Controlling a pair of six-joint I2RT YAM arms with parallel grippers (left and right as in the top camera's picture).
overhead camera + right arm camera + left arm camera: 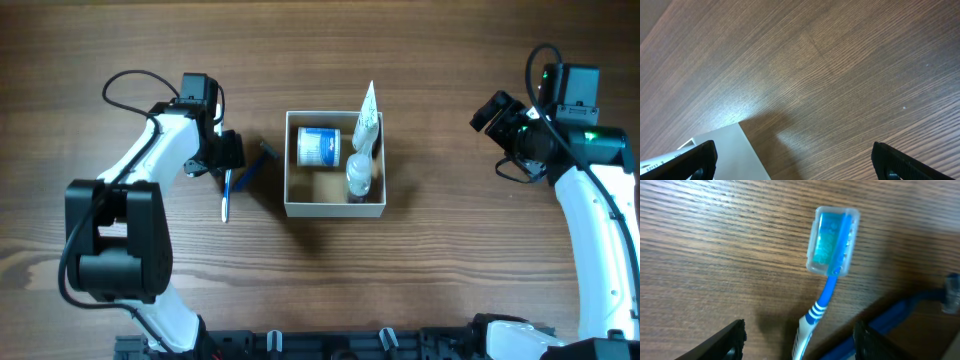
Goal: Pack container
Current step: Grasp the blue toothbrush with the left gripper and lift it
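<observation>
Overhead, container: the container is seen open-topped at the middle of the table, between the two arms.
Overhead, contents: a blue-labelled jar, a white tube leaned against the far right corner, and a clear bottle are held inside.
Overhead, left gripper: the left gripper is placed left of the container, over the middle of a toothbrush laid on the wood. A dark blue item is seen between toothbrush and container.
Overhead, right gripper: the right gripper is held well apart, to the container's right.
Left wrist, jaws: spread wide. The toothbrush handle is seen between the fingers, touched by neither, and its head is covered by a clear cap.
Right wrist, jaws: spread wide, with bare wood between the fingers. A white container corner is seen beside the left one.
</observation>
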